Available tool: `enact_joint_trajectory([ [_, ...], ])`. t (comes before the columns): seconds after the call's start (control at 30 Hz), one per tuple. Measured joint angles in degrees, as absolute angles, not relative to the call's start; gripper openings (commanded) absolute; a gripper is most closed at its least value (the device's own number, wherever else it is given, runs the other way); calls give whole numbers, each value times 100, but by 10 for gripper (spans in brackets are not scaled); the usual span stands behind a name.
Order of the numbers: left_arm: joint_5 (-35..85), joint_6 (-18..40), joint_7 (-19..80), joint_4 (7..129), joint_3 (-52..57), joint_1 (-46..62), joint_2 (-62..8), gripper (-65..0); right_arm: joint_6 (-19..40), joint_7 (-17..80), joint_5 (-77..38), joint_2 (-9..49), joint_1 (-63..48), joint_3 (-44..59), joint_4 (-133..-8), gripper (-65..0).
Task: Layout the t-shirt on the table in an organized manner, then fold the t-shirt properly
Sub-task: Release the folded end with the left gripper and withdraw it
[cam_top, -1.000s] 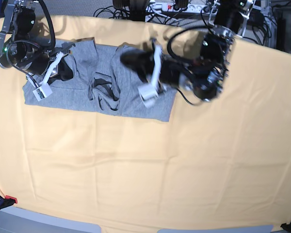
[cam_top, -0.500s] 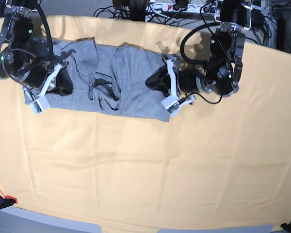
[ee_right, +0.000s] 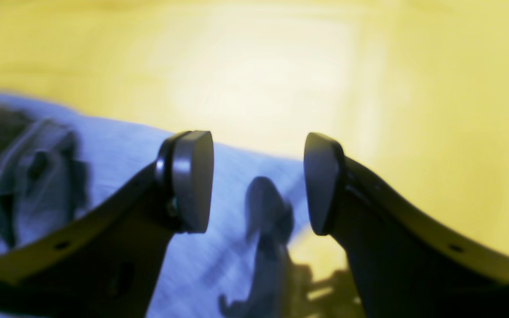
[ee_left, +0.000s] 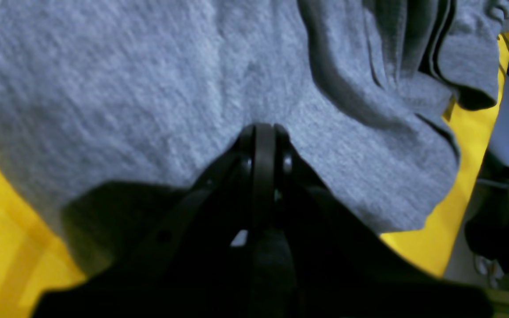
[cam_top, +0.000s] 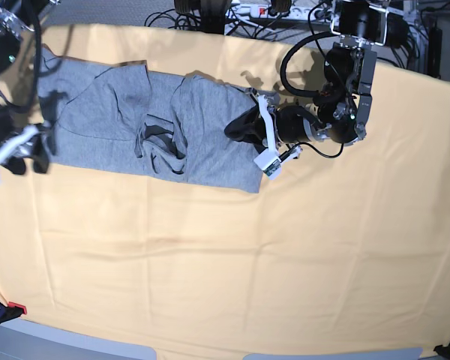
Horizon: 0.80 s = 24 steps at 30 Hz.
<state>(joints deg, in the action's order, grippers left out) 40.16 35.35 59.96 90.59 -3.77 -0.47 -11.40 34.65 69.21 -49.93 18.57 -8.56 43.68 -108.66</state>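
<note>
- Fabric: the heather-grey t-shirt (cam_top: 146, 124) is judged light, soft and limp. It offers no stiffness, drapes where it is lifted, and should drag with some friction over the cloth cover.
- Location: the t-shirt lies bunched toward 11 o'clock on the surface (cam_top: 232, 262), spread roughly side to side. Deep folds and a dark opening sit near its middle, and its plain grey side faces up.
- Left gripper (ee_left: 261, 132): jaws fully closed and held above the grey fabric at the shirt's 3 o'clock edge. A thin pinch of cloth between the jaws cannot be confirmed.
- Right gripper (ee_right: 258, 181): jaws wide apart with nothing between them. It hangs above the shirt's 9 o'clock end, where grey cloth meets yellow cover.
- Grasp points: take hems, sleeve ends or corners, where the edge is doubled and slips less.
- Handling: pinch both ends and pull them apart evenly. A single mid-panel pinch would likely gather further wrinkles.
</note>
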Motion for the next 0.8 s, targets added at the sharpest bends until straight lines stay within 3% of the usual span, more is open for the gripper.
enact_joint_trajectory([
  [0.13, 4073, 3531, 6156, 9056, -377, -117, -1140, -650, 3354, 6882, -4993, 1890, -1380, 4976, -10385, -213],
  [0.27, 4099, 3533, 6351, 9035, -386, -266, -1138, -650, 3535, 6641, -5140, 1890, -1623, 5177, -9598, -212],
  [0.43, 4230, 3511, 6499, 9026, -386, -338, -1140, -650, 3946, 7183, -6383, 1872, -1640, 5186, -8807, -212],
  [0.8, 4296, 3492, 6598, 9026, -384, -366, -1140, -650, 3972, 7697, -7581, 1874, -1647, 4818, -8252, -212],
])
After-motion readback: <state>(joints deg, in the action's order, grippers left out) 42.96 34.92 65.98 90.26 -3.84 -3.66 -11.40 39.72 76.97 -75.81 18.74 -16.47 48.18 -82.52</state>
